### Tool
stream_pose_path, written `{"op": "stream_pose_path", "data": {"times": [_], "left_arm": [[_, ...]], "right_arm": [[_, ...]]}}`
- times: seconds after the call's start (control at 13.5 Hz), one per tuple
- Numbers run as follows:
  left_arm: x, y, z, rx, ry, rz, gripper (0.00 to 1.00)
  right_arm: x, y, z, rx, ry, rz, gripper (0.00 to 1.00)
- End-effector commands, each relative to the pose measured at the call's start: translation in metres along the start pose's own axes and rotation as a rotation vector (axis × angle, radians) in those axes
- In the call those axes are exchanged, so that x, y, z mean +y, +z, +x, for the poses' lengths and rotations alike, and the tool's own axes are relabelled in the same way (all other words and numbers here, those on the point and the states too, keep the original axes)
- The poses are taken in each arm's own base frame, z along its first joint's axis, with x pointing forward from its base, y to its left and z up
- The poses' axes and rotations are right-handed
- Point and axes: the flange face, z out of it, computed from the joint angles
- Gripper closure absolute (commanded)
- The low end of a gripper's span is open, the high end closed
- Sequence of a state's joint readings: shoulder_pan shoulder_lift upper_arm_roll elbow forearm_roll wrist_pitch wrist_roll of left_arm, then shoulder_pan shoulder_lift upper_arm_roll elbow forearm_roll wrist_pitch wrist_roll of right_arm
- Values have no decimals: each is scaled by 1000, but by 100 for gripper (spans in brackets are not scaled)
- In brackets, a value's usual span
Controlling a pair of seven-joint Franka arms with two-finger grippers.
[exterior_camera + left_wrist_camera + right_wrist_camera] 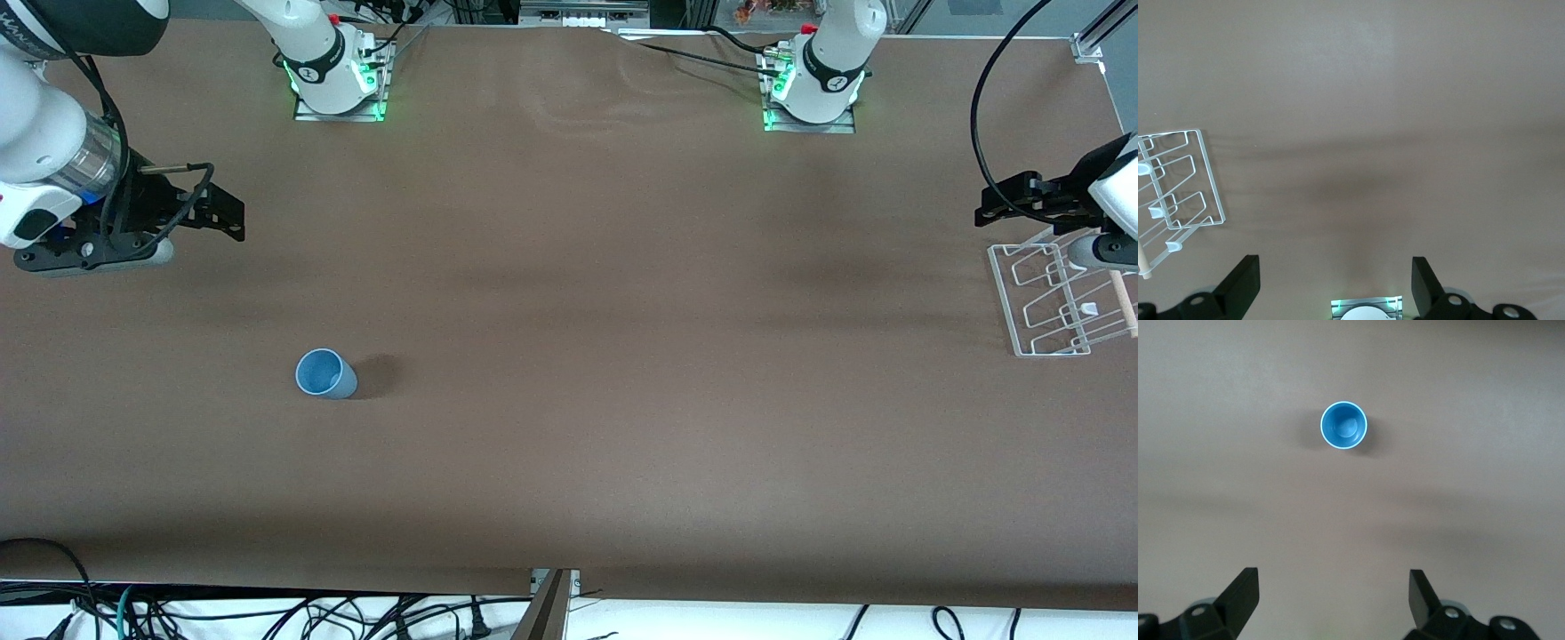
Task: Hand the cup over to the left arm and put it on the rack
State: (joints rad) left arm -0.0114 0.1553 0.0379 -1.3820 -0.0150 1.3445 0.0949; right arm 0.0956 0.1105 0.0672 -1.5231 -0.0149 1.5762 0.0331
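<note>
While nothing grips it, the small light-blue plastic cup [325, 374] stands upright on the brown table [569, 444], mouth up, toward the right arm's end and nearer to the front camera than anything else on the surface. It is plain and handleless, slightly tapered, and its hollow inside looks bare in the right wrist view [1344, 425]. No finger touches it.

Farther from the front camera, at the left arm's end of the table, lies the small white wire dish rack [1058, 302], a rectangular frame with looped prongs and a pale wooden rod [1124, 302] along one edge. The rack shows again in the left wrist view [1179, 193], resting flat on the brown cover.

Up in the air, the right arm's black two-finger gripper [227, 213] hangs over bare table at the right arm's end, well apart from the cup. Its two fingers [1241, 593] stand spread wide, with only brown table between them, and they hold nothing.

The left arm [1111, 191], white with black patches, carries its own black gripper [1000, 204] over the table just beside the rack's edge. Its fingers [1243, 283] are likewise spread wide apart and grasp nothing; the rack lies off to one side of them, untouched.

Farthest from the front camera, both white arm bases [338, 76] sit bolted on metal plates lit green along the table's edge.
</note>
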Motion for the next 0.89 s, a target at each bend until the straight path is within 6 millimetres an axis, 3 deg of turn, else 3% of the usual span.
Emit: {"op": "stream_pose_path", "data": {"times": [0.0,0.81], "left_arm": [[1,-2,0,-9,0,30,0],[-3,1,2,-14,-3,29,0]], "right_arm": [[5,-2,-5,21,-10,-9,1],[5,-4,-4,36,-10,-9,1]]}}
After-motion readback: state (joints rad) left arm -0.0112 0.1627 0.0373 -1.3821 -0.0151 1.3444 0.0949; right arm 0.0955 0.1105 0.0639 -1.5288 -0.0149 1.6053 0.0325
